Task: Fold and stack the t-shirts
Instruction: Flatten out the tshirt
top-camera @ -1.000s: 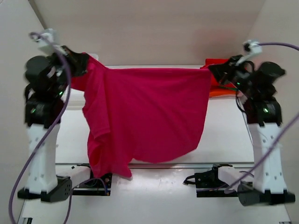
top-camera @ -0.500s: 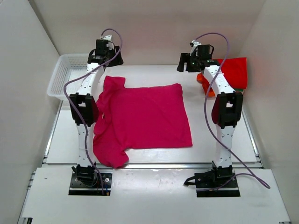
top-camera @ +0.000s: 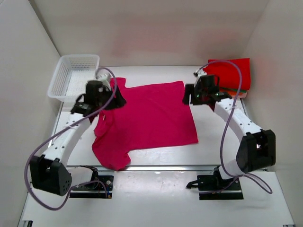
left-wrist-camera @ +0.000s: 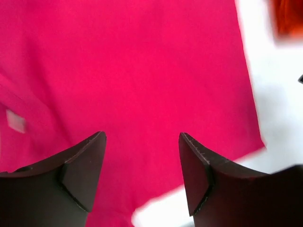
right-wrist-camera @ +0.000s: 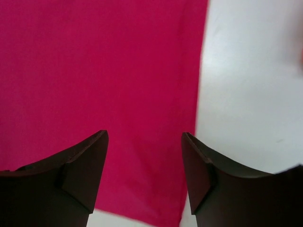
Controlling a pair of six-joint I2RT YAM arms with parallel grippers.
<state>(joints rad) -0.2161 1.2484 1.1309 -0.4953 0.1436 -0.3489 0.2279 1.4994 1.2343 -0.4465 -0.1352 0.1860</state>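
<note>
Mostly flat magenta-pink t-shirt [top-camera: 147, 116], one side bunched.

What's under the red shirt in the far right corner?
An orange shirt shows as a thin strip along the near edge of the red shirt. The rest of it, and anything lower in the pile, is covered.

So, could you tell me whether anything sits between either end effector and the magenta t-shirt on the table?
Nothing visible does: the left end effector and the right end effector both hover open above the magenta t-shirt.
</note>
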